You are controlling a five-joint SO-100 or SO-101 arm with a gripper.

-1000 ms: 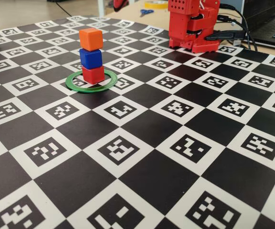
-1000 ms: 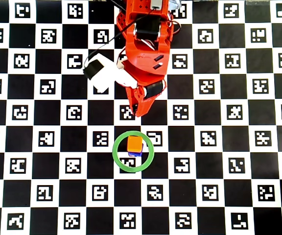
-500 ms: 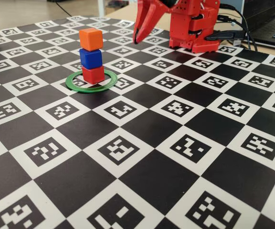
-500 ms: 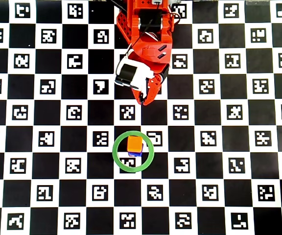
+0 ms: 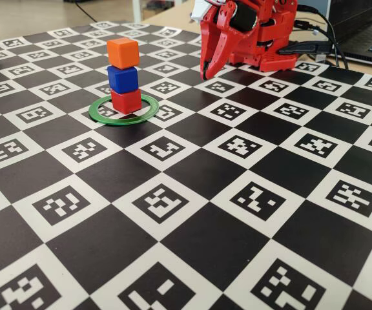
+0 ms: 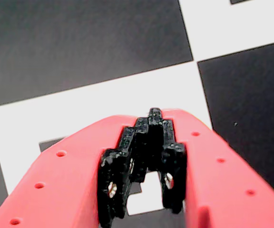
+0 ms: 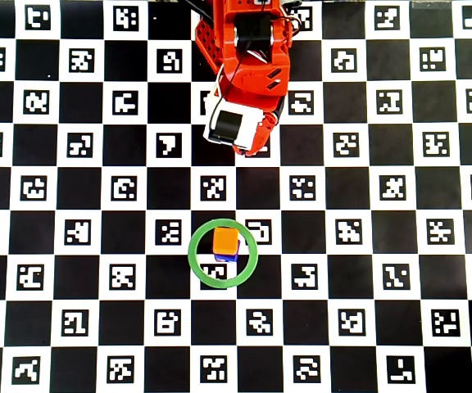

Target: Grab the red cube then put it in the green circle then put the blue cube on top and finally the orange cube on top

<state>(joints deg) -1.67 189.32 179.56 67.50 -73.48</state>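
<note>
red pincer (image 6: 149, 118) closed, checkered mat (image 6: 80, 47) below

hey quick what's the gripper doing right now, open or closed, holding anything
Gripper: closed and empty, fingertips together, apart from the cube stack.

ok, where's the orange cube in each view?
Fixed view: orange cube upper left, topping the stack inside the green ring.
Wrist view: not in it, only the claw and board.
Overhead view: just below centre, inside the ring.
Shared landmark: the green ring.
</note>
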